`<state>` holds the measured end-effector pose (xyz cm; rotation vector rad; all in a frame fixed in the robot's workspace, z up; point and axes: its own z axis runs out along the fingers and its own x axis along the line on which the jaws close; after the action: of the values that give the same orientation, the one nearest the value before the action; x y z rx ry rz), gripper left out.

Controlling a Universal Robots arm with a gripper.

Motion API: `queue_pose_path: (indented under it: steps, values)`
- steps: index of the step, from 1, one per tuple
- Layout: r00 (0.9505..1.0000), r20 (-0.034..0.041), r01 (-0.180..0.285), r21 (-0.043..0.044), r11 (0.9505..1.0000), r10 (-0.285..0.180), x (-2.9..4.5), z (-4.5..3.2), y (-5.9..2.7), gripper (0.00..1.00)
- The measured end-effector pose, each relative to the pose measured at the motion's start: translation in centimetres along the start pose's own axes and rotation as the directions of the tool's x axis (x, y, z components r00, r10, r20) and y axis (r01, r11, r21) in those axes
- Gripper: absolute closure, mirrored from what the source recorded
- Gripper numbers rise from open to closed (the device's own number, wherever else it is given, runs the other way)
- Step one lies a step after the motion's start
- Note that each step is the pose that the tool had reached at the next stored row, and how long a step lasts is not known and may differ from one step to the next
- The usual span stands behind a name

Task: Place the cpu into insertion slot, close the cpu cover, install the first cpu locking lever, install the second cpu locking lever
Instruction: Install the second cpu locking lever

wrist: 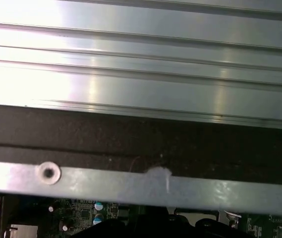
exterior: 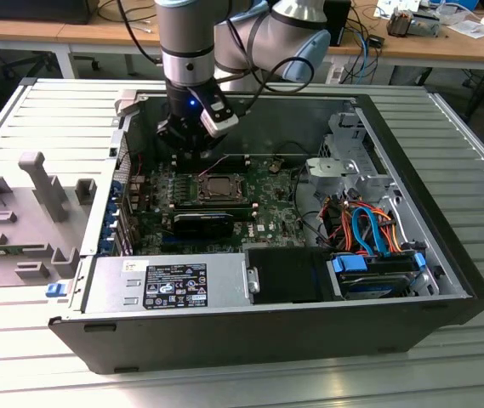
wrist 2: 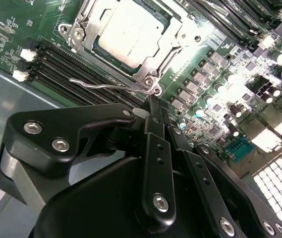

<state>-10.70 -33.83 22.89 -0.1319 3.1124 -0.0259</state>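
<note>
Closest, the gripper [wrist 2: 153,106], jaws shut on nothing, nears a lever [wrist 2: 111,85] beside the cover [wrist 2: 153,64], already down over the seated cpu [wrist 2: 131,32].

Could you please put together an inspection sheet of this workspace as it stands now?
Surface: ribbed grey metal table carrying an open black computer case.
Job's things: square silver-topped cpu seated in the insertion slot; silvery metal cpu cover closed around it; thin wire locking lever beside the socket.
Clutter: grey plastic fixtures at the exterior view's left.
Gripper: black gripper close to the lever, fingers together.
Cables: orange and blue cables in the case.
Surroundings: wooden desks behind.
</note>
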Motion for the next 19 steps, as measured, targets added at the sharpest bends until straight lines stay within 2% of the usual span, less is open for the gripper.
queue_pose_path:
  steps: [7,12,19]
  values:
    - [1.0,-0.0002,0.0,0.0026,1.0,0.0,-0.46,0.55,0.5,0.89]
    - [1.0,-0.0006,0.001,0.0074,1.0,-0.001,-1.1,0.89,0.93,0.89]
    - [1.0,-0.0012,0.002,0.0137,0.9999,-0.002,-1.72,1.25,1.02,0.89]
